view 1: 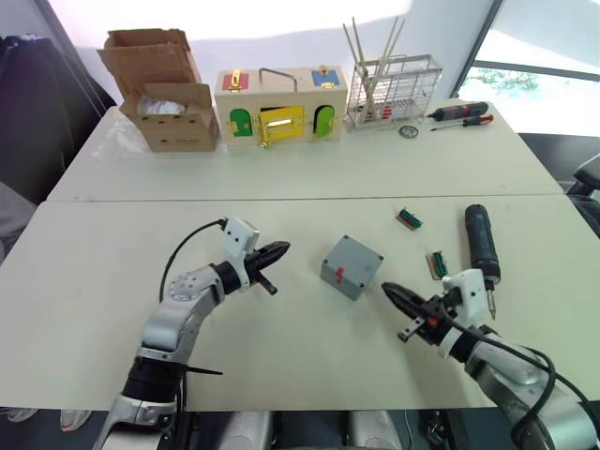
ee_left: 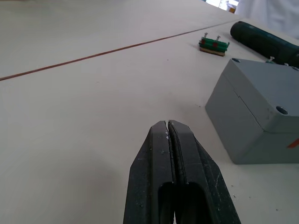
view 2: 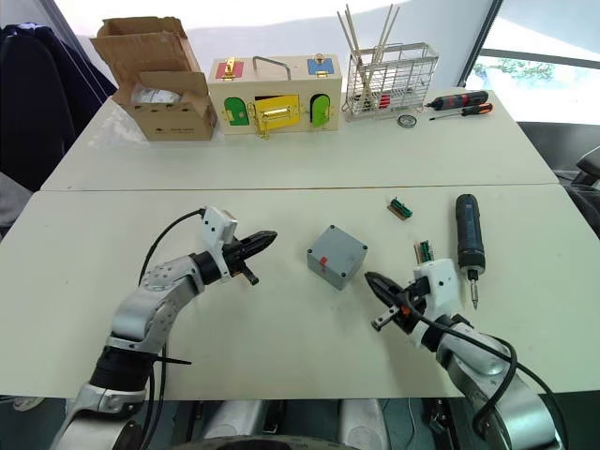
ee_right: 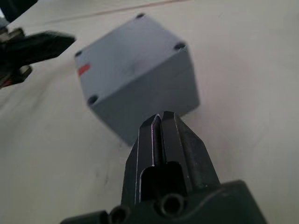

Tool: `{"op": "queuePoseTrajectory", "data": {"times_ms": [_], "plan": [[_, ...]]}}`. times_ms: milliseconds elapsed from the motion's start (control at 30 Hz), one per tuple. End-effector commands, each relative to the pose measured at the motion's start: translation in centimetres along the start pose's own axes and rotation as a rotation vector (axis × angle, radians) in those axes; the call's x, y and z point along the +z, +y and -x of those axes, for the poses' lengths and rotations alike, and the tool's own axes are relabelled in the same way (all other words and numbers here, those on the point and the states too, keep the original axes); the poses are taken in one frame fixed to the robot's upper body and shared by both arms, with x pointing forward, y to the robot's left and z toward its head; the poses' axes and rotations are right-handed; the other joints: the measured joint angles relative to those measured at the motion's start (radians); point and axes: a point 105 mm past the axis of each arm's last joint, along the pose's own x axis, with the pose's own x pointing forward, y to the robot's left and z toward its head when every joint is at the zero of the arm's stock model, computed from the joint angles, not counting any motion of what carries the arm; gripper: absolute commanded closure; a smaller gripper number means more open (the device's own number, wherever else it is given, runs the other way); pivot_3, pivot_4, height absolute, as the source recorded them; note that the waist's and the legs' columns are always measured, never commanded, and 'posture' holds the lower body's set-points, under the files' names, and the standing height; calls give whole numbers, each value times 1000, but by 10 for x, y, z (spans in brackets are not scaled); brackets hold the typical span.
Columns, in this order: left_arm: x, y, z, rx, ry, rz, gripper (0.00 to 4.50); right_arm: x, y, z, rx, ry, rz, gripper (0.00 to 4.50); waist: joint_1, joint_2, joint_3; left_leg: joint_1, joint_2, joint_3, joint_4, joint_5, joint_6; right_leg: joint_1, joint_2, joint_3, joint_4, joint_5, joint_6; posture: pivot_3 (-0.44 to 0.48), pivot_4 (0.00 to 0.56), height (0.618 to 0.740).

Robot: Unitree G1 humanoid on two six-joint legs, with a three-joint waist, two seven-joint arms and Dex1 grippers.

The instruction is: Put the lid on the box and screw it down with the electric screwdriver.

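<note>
Both grippers sit low over the table (view 1: 84, 281) in the left eye view, the left gripper (view 1: 278, 250) with its fingers pressed together and empty, pointing at the box (view 1: 351, 266) from the robot's left, the right gripper (view 1: 392, 293) likewise closed on nothing and aimed at the box from the right; the box stands between them, apart from both, with the lid (view 1: 357, 256) already seated on top and a red mark on its near side. Further right lies the screwdriver (view 1: 482, 244), flat on the table with its bit toward the robot, and two small green parts (view 1: 408, 219) rest near it. Along the far edge stand a cardboard box (view 1: 161, 89), a wooden box (view 1: 279, 105) with coloured doors, a wire rack (view 1: 394, 89) and hand screwdrivers (view 1: 459, 114). From the left wrist, the closed fingers (ee_left: 180, 163) point past the box's corner, not touching. From the right wrist, closed fingers (ee_right: 164, 140) hover just short of the box, screw holes showing at the lid's corners
</note>
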Motion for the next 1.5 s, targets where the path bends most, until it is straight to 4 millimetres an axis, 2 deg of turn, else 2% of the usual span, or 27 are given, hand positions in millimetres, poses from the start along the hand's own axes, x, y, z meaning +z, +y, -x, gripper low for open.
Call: {"op": "queuePoseTrajectory", "data": {"times_ms": [33,167,433,667,933,1500], "plan": [[9,-6,-10,-39,-35,-54,4500,12,2,-3,-1,-46,21,4446,0,0,0,0,0,0,0,0,0,0,0,0,0,0,0,0,150,734],[8,-10,-16,-63,-35,-63,4500,9,-3,-7,-34,-38,24,4446,0,0,0,-1,0,0,0,0,0,-1,0,0,0,0,0,0,150,734],[4,-33,-30,-157,-23,-69,4500,8,-1,-24,-50,-72,22,4446,0,0,0,-1,0,0,0,0,0,-1,0,0,0,0,0,0,150,734],[0,-45,-25,-183,-14,-54,4500,12,-9,-39,-70,-106,48,4446,-2,0,0,-1,0,0,-1,0,0,-2,0,0,0,0,0,0,150,734],[-1,-49,-17,-178,-7,-38,4500,10,-17,-53,-77,-119,70,4446,-1,0,0,-1,0,0,-1,0,0,-2,0,0,0,0,0,0,150,734],[-4,-48,-16,-157,3,-29,4500,17,-31,-68,-95,-159,107,4446,-1,0,0,-1,0,0,-1,0,0,-2,0,0,0,0,0,0,150,734]]}}
